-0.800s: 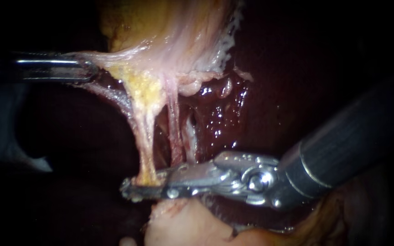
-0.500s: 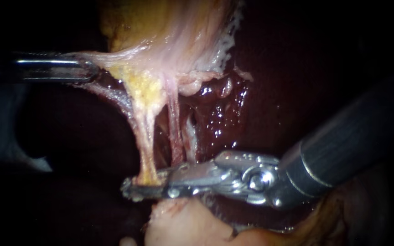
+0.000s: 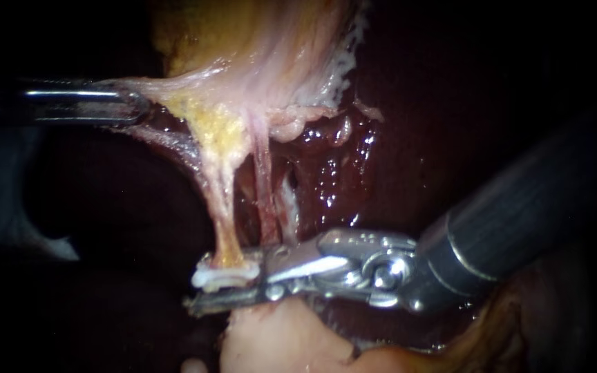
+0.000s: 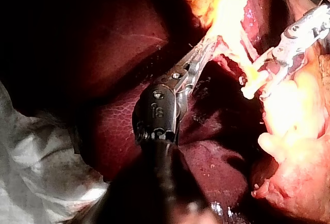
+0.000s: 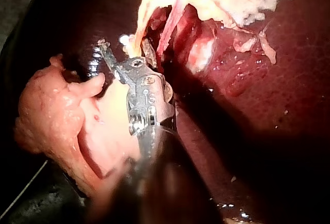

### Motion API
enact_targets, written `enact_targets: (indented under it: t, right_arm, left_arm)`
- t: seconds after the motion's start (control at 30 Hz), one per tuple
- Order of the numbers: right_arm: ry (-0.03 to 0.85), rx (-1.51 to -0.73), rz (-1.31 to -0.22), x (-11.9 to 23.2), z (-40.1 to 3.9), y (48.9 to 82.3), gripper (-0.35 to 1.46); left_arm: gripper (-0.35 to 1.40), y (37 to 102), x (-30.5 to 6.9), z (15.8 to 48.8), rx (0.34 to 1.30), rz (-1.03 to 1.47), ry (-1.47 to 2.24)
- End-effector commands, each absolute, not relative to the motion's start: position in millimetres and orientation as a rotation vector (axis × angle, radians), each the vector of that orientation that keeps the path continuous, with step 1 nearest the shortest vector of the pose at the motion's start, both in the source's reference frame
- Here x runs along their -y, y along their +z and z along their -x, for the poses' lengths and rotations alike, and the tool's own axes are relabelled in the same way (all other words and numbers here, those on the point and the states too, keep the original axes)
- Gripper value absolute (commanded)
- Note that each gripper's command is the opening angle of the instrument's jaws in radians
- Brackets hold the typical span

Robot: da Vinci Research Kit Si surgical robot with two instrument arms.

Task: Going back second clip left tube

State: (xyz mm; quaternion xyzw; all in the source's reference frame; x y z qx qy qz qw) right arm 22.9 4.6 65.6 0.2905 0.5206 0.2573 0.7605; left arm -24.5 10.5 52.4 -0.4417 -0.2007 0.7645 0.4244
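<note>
The liver is being shown as the dark red, glistening ground from 12 to 4 o'clock of the endoscope view. The gallbladder is being seen at 12 o'clock, pale and yellowish, and is being drawn out toward 9 o'clock. A pale pink tissue lump is lying at 6 o'clock, under the right instrument's tip.

The right instrument is being brought in from 4 o'clock, with its jaws reaching past centre toward 7 o'clock. Its jaws are being held narrowly apart: the dark lower jaw is being seen just under the clip. In the left wrist view one jaw is being seen on each side of the clip.

The left instrument is being brought in from 9 o'clock. Its jaws are being kept closed on a stretched fold of the gallbladder, from both sides.

The left tube is being seen as a taut yellowish strand running from the gallbladder down toward 6 o'clock. The right tube, pinker and thinner, is being seen just beside it on the 3 o'clock side.

The clip, white, is being seen set across the lower end of the left tube, just above the right instrument's lower jaw.
</note>
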Motion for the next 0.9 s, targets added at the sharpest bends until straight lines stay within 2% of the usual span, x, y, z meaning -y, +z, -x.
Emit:
enact_targets:
  t: [0.03, 0.3, 0.57, 0.9]
  right_arm:
    - [0.565, -1.132, -0.625, -4.9, -22.6, 65.8, 0.49]
    - [0.524, -1.140, -0.574, -5.6, -19.7, 66.6, 0.50]
    - [0.333, -1.176, -0.435, -5.2, -13.8, 65.0, 0.50]
    - [0.230, -1.183, -0.353, -8.2, -5.1, 61.9, 0.50]
  left_arm:
    - [-0.35, 52.4, -10.4, 24.5, 0.502, 1.105, 1.912]
    - [-0.35, 52.5, -10.4, 24.5, 0.501, 1.105, 1.912]
    - [-0.35, 52.4, -10.4, 24.5, 0.501, 1.105, 1.912]
    - [-0.35, 52.4, -10.4, 24.5, 0.501, 1.105, 1.912]
